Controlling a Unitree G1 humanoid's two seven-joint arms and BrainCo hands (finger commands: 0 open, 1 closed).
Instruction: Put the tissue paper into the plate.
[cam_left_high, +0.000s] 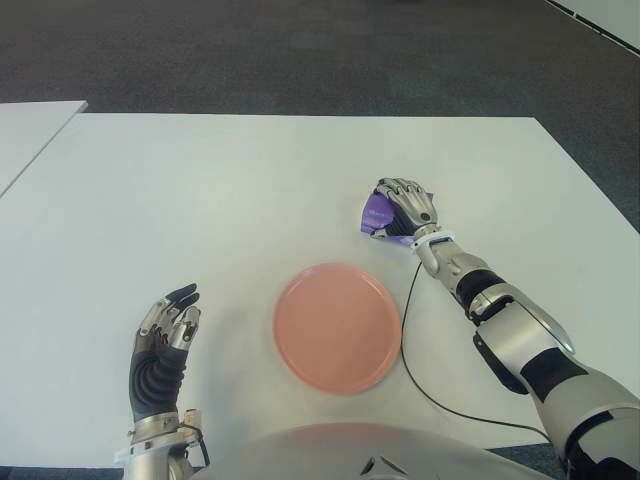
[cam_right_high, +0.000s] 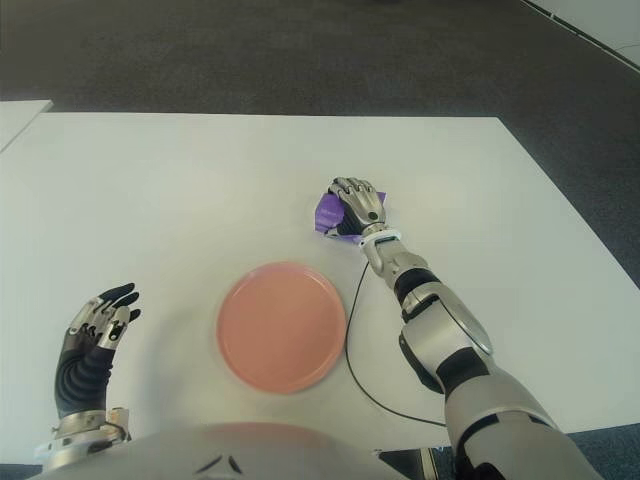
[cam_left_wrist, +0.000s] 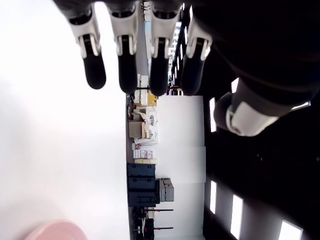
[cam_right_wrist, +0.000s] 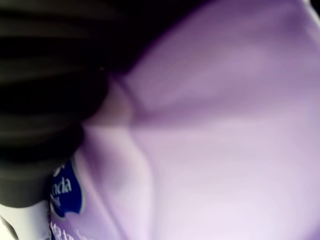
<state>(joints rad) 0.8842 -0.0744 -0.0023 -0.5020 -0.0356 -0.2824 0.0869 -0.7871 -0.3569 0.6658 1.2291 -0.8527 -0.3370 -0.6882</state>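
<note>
**One purple pack under the right hand, plate waiting empty**

One soft purple plastic-wrapped tissue pack (cam_left_high: 377, 213) on the white table (cam_left_high: 200, 190), beyond the round salmon-pink plate (cam_left_high: 338, 326) and a little to its right, apart from the rim. Right hand (cam_left_high: 408, 208) laid over the top of the pack, fingers curled down across it. Wrist view filled with purple wrapper pressed close against dark fingers, so clamped on the pack by the look of it, though whether lifted clear of the table cannot be told. Grip from above probably chosen because the pack lies flat and gives under pressure; squeezing the wrapper across its width likely the surest hold.

Left hand (cam_left_high: 165, 340) left of the plate, well apart from it, palm inward, fingers (cam_left_wrist: 127, 65) straight and spread, holding nothing. Seemingly kept there to leave the plate unobstructed.

Plate bare, nothing in it. Task judged at the grasp stage, carry not yet done.

Plenty of bare table between pack and plate, nothing standing in the path. Thin black cable (cam_left_high: 410, 330) trailing from the right forearm just beside the plate's right edge, possibly liable to drag on the rim. Table's far edge well beyond the pack, right edge farther out, so little risk of a push-off. Low rim on the plate, so only a small lift needed.
</note>
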